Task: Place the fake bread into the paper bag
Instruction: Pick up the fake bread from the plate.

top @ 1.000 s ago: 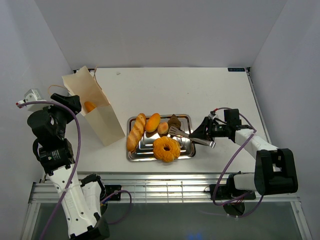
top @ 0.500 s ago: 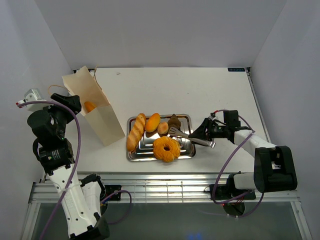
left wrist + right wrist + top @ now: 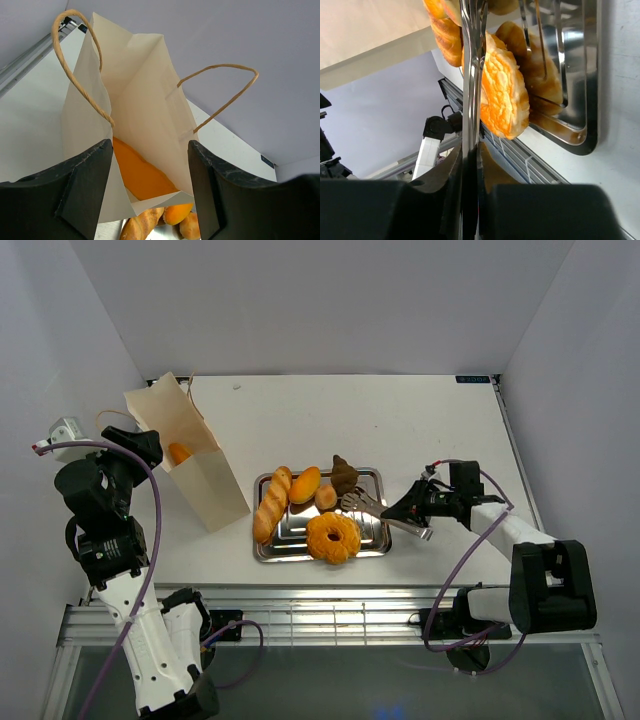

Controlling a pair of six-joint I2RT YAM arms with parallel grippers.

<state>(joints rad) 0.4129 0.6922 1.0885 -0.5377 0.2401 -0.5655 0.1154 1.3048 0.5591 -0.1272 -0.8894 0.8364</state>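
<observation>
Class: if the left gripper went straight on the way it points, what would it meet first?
Probably the paper bag, entering its open mouth toward the orange loaf inside; depth is unclear.

Tall cream flat-sided paper bag (image 3: 200, 465): matt, smooth paper, sharply creased at the folds, with handles of twisted brown paper cord (image 3: 220, 65). Golden-orange toy baguette (image 3: 271, 503), orange ring doughnut (image 3: 332, 537) and small dark-brown pastry (image 3: 344, 475): glossy and plastic-looking, the doughnut with a rough, crackled crust, the baguette scored across, the pastry with a dull-sheened dark glaze. Rectangular steel tray (image 3: 368, 473): polished metal, mirror-bright, reflecting the loaves; long metal tongs (image 3: 395, 521): smooth, shiny steel; white table top (image 3: 400, 420): matt, smooth and even
</observation>
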